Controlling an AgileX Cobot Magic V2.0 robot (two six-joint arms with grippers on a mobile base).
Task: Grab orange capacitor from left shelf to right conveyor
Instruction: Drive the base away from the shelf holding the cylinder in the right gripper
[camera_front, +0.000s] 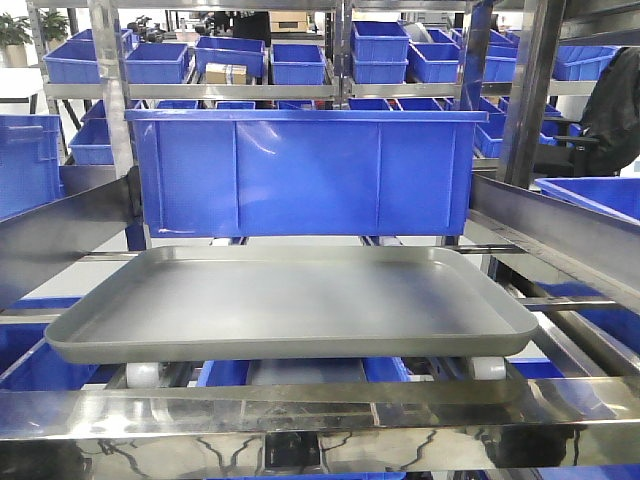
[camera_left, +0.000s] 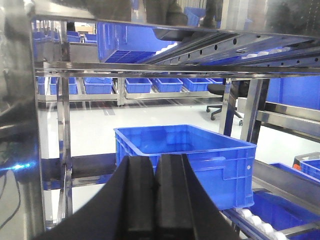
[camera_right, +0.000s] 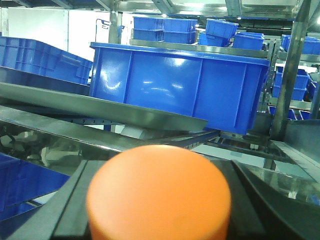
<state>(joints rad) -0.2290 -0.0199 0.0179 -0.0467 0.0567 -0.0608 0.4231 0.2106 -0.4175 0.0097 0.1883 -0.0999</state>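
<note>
While right gripper (camera_right: 161, 212) pinches orange capacitor (camera_right: 159, 187) — base cropped | left gripper (camera_left: 156, 172) pressed together

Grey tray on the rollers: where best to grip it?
Probably the raised rim along the near long edge of the grey tray, coming from the front: it is shallow and wide, and the blue bin stands right behind its far edge.
</note>
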